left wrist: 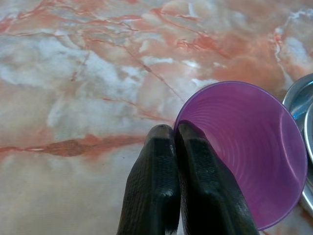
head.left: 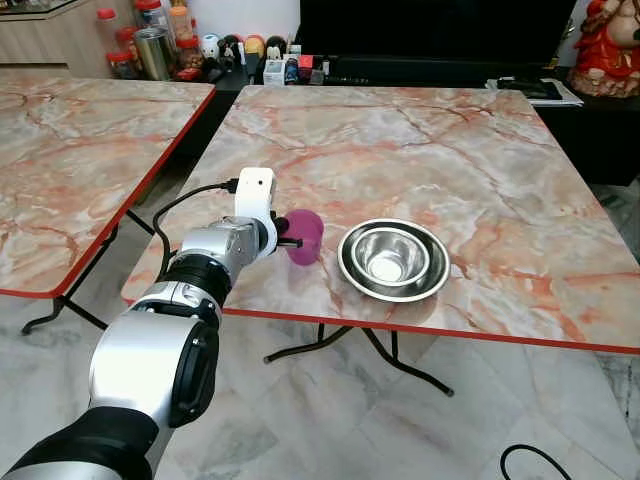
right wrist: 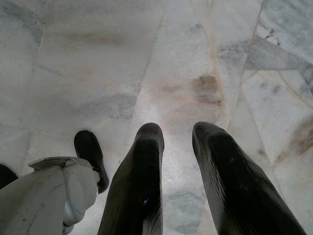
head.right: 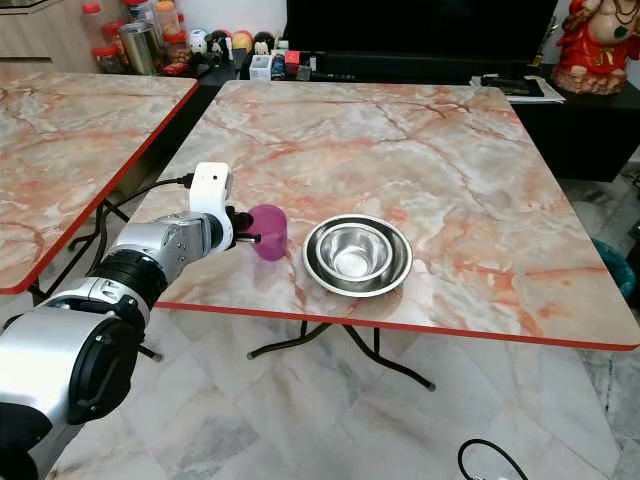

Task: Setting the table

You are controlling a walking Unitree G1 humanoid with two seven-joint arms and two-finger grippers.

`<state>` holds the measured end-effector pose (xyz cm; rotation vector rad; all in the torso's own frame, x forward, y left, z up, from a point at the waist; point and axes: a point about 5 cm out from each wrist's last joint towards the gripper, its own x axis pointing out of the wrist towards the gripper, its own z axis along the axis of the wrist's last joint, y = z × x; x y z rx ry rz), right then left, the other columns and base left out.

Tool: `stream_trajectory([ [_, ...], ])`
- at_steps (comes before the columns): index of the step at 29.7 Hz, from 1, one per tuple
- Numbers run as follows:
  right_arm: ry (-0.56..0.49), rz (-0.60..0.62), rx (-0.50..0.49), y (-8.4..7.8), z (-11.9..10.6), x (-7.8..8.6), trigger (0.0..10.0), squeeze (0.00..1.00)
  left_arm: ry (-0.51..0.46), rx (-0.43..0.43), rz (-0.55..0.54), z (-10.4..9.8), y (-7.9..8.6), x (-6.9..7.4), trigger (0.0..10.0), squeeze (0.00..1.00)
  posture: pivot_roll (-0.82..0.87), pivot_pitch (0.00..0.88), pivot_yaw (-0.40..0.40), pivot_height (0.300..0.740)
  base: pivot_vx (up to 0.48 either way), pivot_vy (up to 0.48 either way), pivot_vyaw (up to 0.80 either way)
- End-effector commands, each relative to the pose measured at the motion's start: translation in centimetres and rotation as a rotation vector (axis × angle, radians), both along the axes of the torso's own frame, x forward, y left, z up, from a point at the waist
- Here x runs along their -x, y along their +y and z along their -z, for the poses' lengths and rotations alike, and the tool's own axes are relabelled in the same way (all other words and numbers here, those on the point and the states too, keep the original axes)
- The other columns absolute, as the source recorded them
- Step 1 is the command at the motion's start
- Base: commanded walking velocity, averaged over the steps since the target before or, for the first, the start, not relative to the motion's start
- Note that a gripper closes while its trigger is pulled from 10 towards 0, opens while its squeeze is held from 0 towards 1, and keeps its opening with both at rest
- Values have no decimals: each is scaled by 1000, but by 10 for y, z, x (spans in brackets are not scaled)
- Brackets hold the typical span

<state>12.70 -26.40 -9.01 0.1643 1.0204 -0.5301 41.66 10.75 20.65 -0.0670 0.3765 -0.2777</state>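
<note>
Marble in pink and white covers the square red-edged desk [head.left: 420, 130], and near its front edge stands a small translucent purple plastic cup [head.left: 305, 237]. The left gripper [left wrist: 175, 133] reaches in from the robot's left side, its 2 black fingers [left wrist: 152, 186] pressed together on the cup's near rim, one finger seeming to sit inside the wall and the other outside. The cup is upright or close to it, its open mouth facing up in the left wrist view, where the ribbed inside wall is plain to see.

Just beside the cup, toward the robot's right, rest 2 nested shiny steel bowls [head.left: 393, 259], the smaller one sitting inside the wider one. Cup and bowls stand close together; I cannot tell whether they touch.

A second marble desk [head.left: 70, 150] stands to the robot's left, with a gap of pale marble floor [head.left: 400, 420] between them. Behind the desks a dark low cabinet [head.left: 330, 70] carries jars, tins and small figurines.

The right gripper [right wrist: 177, 131] hangs idle, pointing at the floor, its fingers parted with nothing between them.
</note>
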Motion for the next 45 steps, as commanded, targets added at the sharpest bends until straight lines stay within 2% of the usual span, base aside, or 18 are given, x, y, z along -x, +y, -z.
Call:
stream_trajectory([
  [1, 20, 19, -4, 0, 2, 6, 10000, 0, -30, 7, 8, -11, -6, -2, 10000, 0, 24, 104, 11, 740, 0, 0, 0],
  [11, 20, 22, -4, 0, 2, 7, 10000, 0, -31, 28, 11, -11, -10, -2, 10000, 0, 19, 101, 13, 740, 0, 0, 0],
  [12, 20, 22, -4, 0, 2, 7, 10000, 0, -33, 28, 12, -11, -10, -2, 10000, 255, 20, 101, 14, 740, 0, 0, 0],
  [17, 20, 23, -5, 0, 2, 7, 10000, 0, -34, 29, 12, -12, -10, -2, 10000, 212, 20, 101, 14, 740, 0, 0, 0],
  [18, 20, 24, -5, 0, 2, 7, 10000, 0, -33, 30, 11, -12, -10, -2, 10000, 137, 20, 101, 14, 740, 0, 0, 0],
  [19, 20, 24, -5, 0, 2, 7, 10000, 0, -33, 31, 11, -12, -10, -2, 10000, 137, 20, 101, 14, 740, 0, 0, 0],
  [20, 20, 24, -5, 0, 2, 7, 10000, 0, -32, 30, 10, -12, -10, -2, 10000, 0, 20, 101, 14, 740, 0, 0, 0],
  [28, 21, 24, -4, 0, 2, 7, 10000, 0, -28, 31, 10, -11, -9, -2, 10000, 0, 19, 106, 12, 740, 0, 0, 0],
  [29, 21, 24, -4, 0, 2, 7, 10000, 0, -29, 31, 10, -11, -9, -2, 10000, 153, 19, 106, 12, 740, 0, 0, 0],
  [30, 21, 25, -4, 0, 2, 7, 10000, 0, -29, 30, 11, -11, -9, -2, 10000, 984, 19, 106, 12, 740, 0, 0, 0],
  [32, 21, 24, -3, 0, 2, 7, 10000, 0, -29, 31, 11, -11, -9, -2, 10000, 1000, 18, 107, 12, 740, 0, 0, 0],
  [36, 22, 25, -4, 0, 2, 7, 10000, 0, -29, 32, 7, -11, -9, -2, 10000, 1000, 18, 107, 12, 740, 0, 0, 0],
  [37, 21, 25, -4, 0, 2, 7, 10000, 0, -29, 32, 6, -11, -9, -2, 10000, 0, 19, 107, 12, 740, 0, 0, 0],
  [45, 20, 24, -5, 0, 2, 6, 10000, 0, -41, 33, -3, -12, -8, -3, 10000, 0, 20, 104, 10, 740, 0, 0, 0],
])
